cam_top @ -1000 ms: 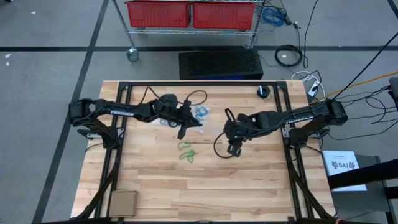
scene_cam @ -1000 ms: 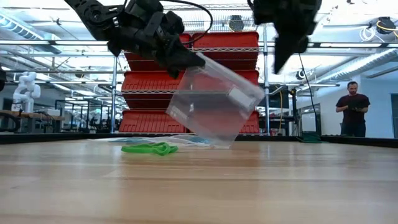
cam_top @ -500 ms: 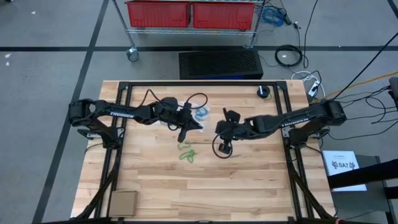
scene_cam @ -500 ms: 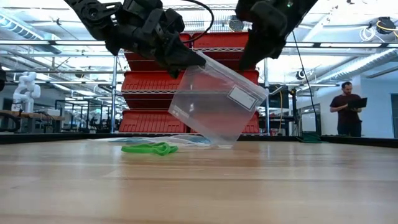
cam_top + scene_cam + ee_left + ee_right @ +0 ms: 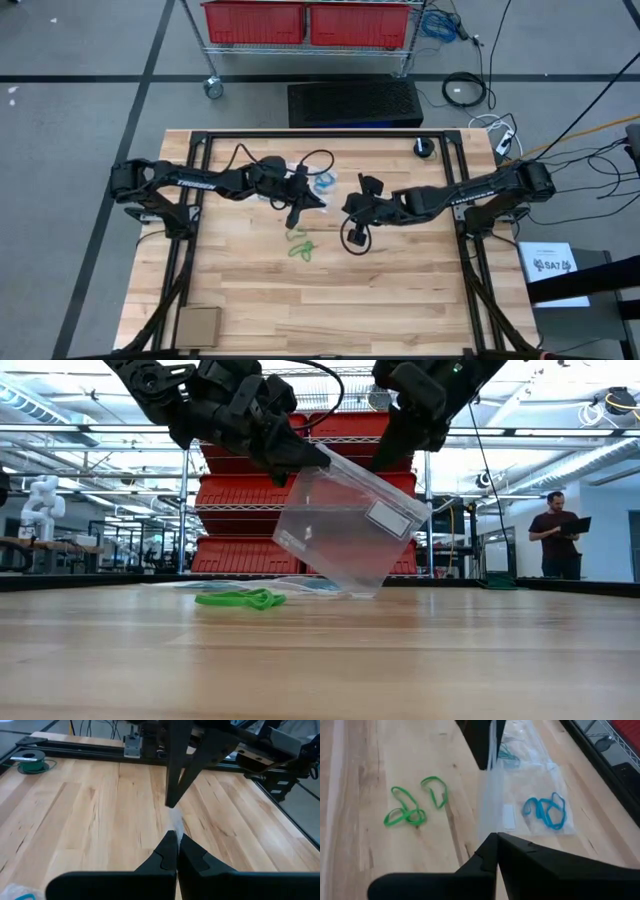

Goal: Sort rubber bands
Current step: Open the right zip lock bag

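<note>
A clear plastic zip bag [image 5: 345,525] hangs tilted above the light wooden table [image 5: 400,290], its lower corner close to the boards; it looks empty, with only a white label on its side. The left end effector [image 5: 303,203] is closed on one upper edge of this bag, and the right end effector [image 5: 347,207] is closed on the same edge, so the two meet over the table's middle. In the right wrist view the bag's mouth runs between the two pairs of dark fingers.

A second clear plastic bag [image 5: 540,795] lies flat on the table behind the held one, with blue rubber band loops [image 5: 545,811] inside it. A few thin green rubber bands [image 5: 415,804] lie loose in a small tangle on the bare wood, just beside the hanging bag and nearer the table's front.

Farther off, a small cardboard box [image 5: 198,326] sits at the table's front left corner. Red plastic bins [image 5: 260,490] on a wire rack stand behind, and a person [image 5: 561,535] stands in the room at the right.
</note>
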`<state>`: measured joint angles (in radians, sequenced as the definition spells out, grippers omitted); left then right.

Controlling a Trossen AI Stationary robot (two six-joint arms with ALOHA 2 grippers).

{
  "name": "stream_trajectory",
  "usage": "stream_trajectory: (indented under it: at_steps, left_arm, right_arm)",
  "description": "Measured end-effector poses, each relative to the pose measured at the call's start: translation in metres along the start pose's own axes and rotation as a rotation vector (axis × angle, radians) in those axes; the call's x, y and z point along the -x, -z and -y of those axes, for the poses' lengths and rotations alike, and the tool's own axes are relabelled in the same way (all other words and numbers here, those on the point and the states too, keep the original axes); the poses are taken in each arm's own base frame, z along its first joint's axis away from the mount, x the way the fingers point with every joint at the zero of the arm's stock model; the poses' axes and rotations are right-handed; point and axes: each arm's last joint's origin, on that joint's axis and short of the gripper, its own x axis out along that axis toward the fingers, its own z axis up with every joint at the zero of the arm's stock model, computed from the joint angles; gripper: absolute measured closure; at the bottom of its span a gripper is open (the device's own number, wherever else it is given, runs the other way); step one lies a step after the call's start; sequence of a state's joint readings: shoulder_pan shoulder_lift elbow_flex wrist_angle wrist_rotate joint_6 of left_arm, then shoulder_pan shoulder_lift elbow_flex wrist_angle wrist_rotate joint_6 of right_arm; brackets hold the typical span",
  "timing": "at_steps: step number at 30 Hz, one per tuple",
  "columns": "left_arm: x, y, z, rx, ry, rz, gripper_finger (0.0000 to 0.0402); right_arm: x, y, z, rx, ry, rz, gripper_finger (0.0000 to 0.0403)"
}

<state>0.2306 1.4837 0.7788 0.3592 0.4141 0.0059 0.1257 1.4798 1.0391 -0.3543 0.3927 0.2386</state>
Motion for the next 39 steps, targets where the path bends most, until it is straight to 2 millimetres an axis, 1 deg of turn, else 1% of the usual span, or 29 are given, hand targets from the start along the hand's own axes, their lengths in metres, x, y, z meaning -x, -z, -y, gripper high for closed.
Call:
stream_trajectory:
  at_steps: [10,15,18,24,27,31,33,35,39]
  left_arm:
    - [0.0,0.0,0.0,0.0,-0.001,0.001,0.0402]
    - [0.0,-0.001,0.0,-0.004,-0.002,0.012,0.0402]
    - [0.0,-0.001,0.0,-0.004,-0.004,0.012,0.0402]
    - [0.0,-0.001,0.001,-0.003,-0.001,0.007,0.0402]
    - [0.0,-0.001,0.001,-0.004,-0.001,0.012,0.0401]
    - [-0.001,-0.002,0.001,0.0,0.0,0.023,0.0402]
    - [-0.001,-0.002,0.001,0.007,0.0,0.024,0.0402]
    - [-0.001,-0.002,0.001,0.012,-0.005,0.025,0.0402]
    - [-0.001,-0.003,0.001,0.013,-0.017,0.027,0.0401]
  right_arm:
    - [-0.001,-0.004,-0.001,-0.001,-0.037,0.03,0.0403]
    - [-0.013,-0.002,0.002,-0.005,-0.041,0.003,0.0403]
    - [-0.019,-0.003,0.004,0.007,-0.032,0.016,0.0403]
    - [-0.022,-0.008,0.01,-0.003,-0.03,0.043,0.0403]
    - [-0.026,-0.01,0.008,-0.022,-0.072,0.062,0.0403]
    - [-0.033,-0.008,0.005,-0.03,-0.083,0.059,0.0399]
    - [-0.033,-0.009,0.005,-0.035,-0.114,0.064,0.0385]
    - [-0.032,-0.012,0.004,-0.049,-0.129,0.089,0.036]
    - [-0.035,-0.013,0.004,-0.101,-0.132,0.101,0.0289]
